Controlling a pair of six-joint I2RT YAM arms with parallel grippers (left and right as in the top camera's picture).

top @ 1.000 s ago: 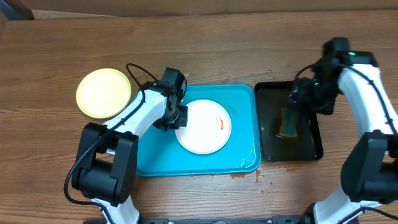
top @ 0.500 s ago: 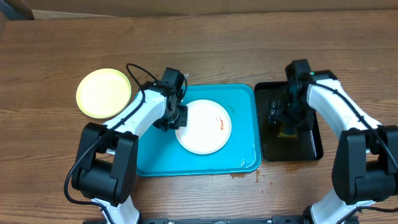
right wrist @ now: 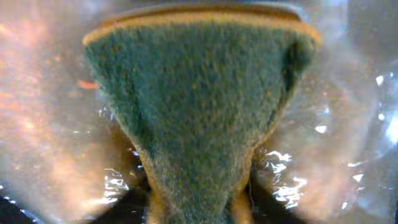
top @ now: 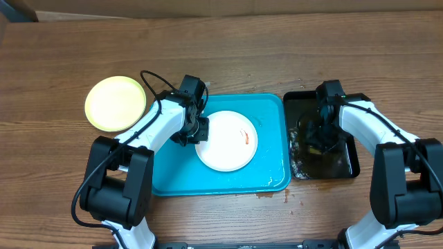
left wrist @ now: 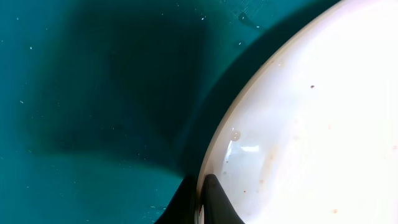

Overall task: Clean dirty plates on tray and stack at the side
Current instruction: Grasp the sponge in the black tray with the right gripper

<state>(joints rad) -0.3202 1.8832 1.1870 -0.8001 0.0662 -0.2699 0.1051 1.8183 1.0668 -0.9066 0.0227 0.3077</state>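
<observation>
A white plate (top: 227, 140) with a small red smear lies in the turquoise tray (top: 273, 111); whether another plate lies beneath it I cannot tell. My left gripper (top: 196, 131) is shut on the plate's left rim; in the left wrist view the fingertips (left wrist: 202, 205) pinch the white rim (left wrist: 311, 124) over the tray floor (left wrist: 93, 93). A pale yellow-green plate (top: 115, 103) lies on the table to the left of the tray. My right gripper (top: 320, 135) is down in the black tray (top: 348, 168), open around a green sponge (right wrist: 199, 112) in wet water.
The narrow black tray holds water and stands right of the turquoise tray. Small reddish drips (top: 287, 196) mark the wooden table by the tray's front right corner.
My right arm has swung left and down into the black tray with its gripper open around the sponge. The left arm and the plates have not moved.
</observation>
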